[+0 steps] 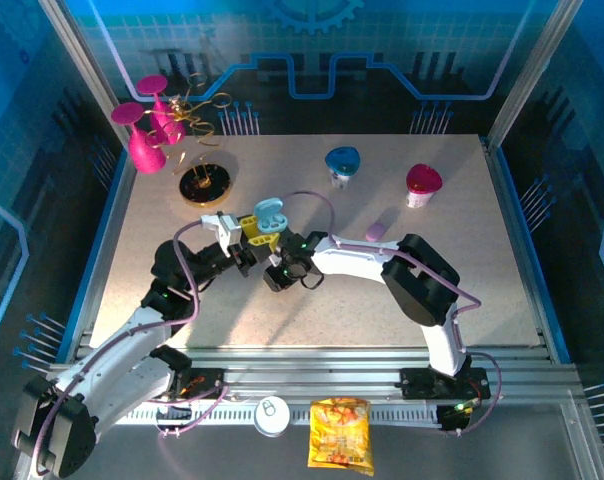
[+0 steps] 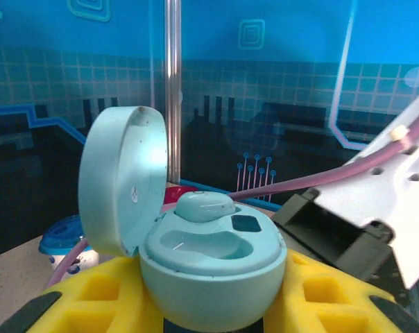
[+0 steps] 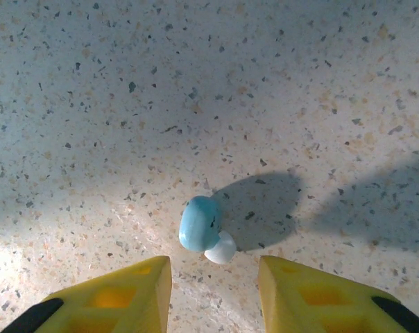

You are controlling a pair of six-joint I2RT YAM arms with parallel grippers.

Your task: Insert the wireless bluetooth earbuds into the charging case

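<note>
The pale blue case (image 2: 209,267) hides part of my left fingers, and the picture's lower edge cuts them.

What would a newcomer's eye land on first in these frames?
The open pale blue charging case, clamped in the left claw mid-table, lid up, with a seated earbud in the far socket and the near socket empty. Next, the loose earbud, pale blue, lying on the speckled table framed by the open right claw. Magenta goblets in the far left corner also catch the eye.
</note>
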